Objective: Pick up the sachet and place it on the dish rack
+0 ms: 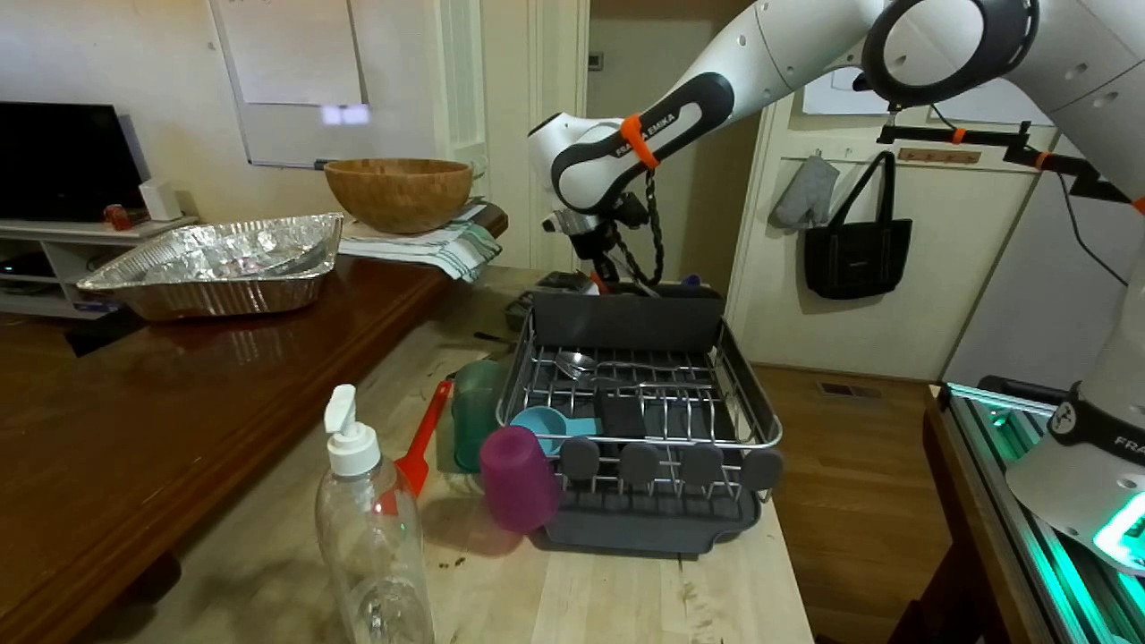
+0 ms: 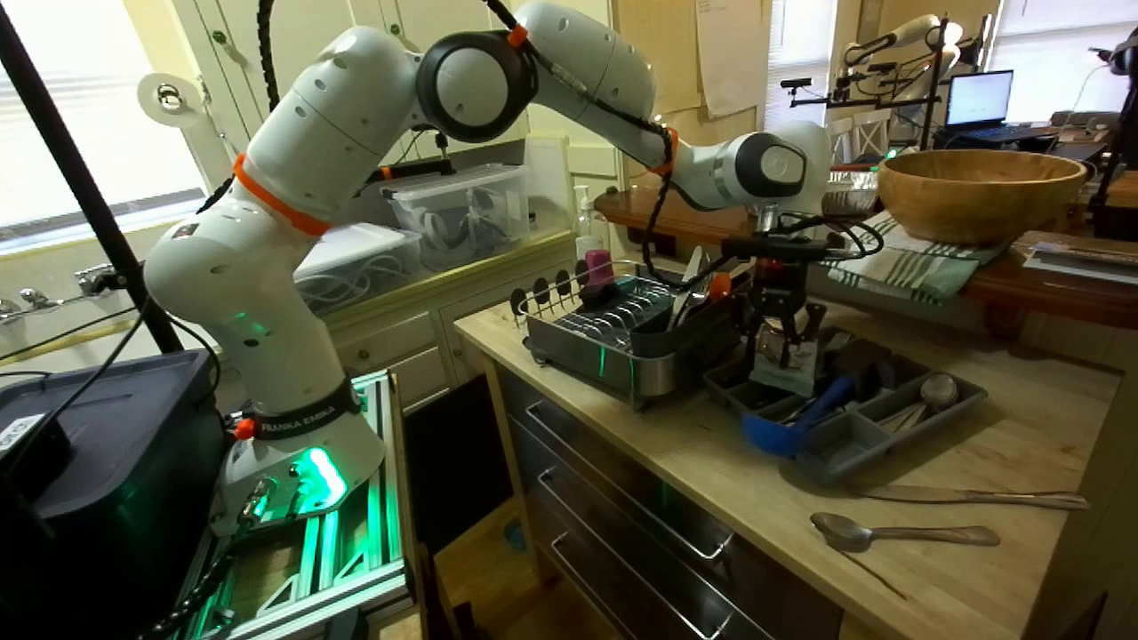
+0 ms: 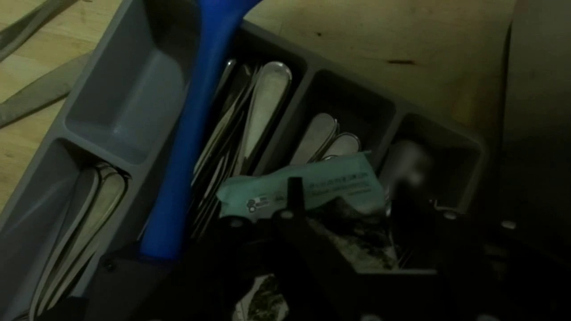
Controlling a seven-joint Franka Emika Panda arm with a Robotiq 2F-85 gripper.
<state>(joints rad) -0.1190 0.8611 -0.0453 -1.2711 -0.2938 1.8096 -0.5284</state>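
The sachet (image 2: 786, 366) is a small pale packet with a teal end and dark green parts, not pink. It stands tilted at the grey cutlery tray in an exterior view; I cannot tell whether it rests on the cutlery. In the wrist view the sachet (image 3: 343, 180) lies between and behind my dark fingers. My gripper (image 2: 782, 345) points down at it with the fingers apart. One finger of the gripper (image 3: 350, 189) overlaps the sachet; the other is beside its edge. The dark grey dish rack (image 1: 626, 322) shows in both exterior views (image 2: 591, 356), beside the tray. The sachet is hidden in an exterior view behind the rack.
The cutlery tray (image 2: 840, 453) holds silverware and a blue utensil (image 3: 189, 133). A knife (image 2: 978, 498) and spoon (image 2: 907, 533) lie on the counter. A magenta cup (image 1: 519, 478), green cup (image 1: 477, 416) and soap bottle (image 1: 371, 537) stand by the rack. The rack holds utensils.
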